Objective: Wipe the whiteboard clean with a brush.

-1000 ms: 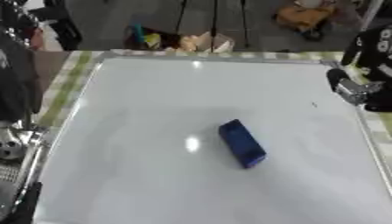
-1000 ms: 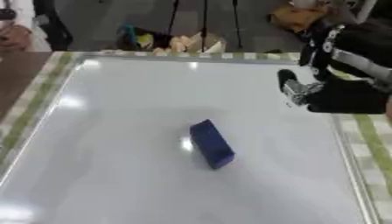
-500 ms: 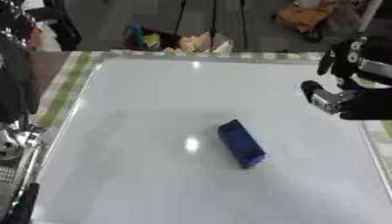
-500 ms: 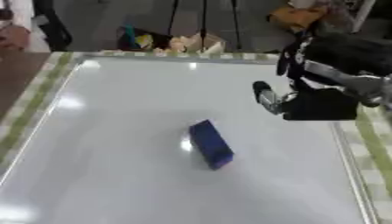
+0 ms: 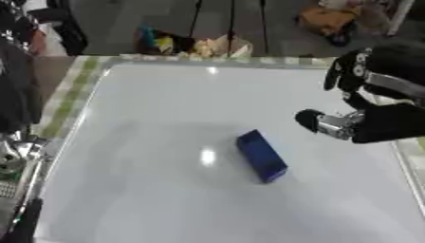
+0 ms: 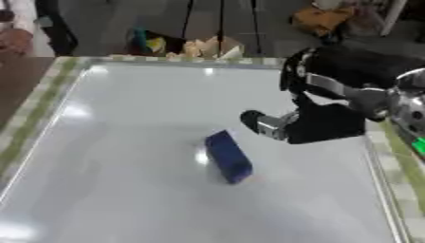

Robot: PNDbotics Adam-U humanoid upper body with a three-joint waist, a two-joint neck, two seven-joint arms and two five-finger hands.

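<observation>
You are only reaching — your right hand (image 6: 319,124), fingers open and holding nothing, is nearing the brush (image 5: 262,155) on the whiteboard (image 5: 149,142); wiping is not yet begun

surface: table (image 5: 58,110) with a green-and-white checked cloth, showing as a strip along the left, far and right sides of the whiteboard
whiteboard (image 5: 166,180): lies flat on the table, covers nearly all of it, silver frame, glare spots on it
brush (image 5: 262,155): blue block, lies directly on the whiteboard, right of board centre, long axis angled from far-left to near-right
marks: a tiny dark one on the far right part of the board
board edges: near edge runs out of view
</observation>
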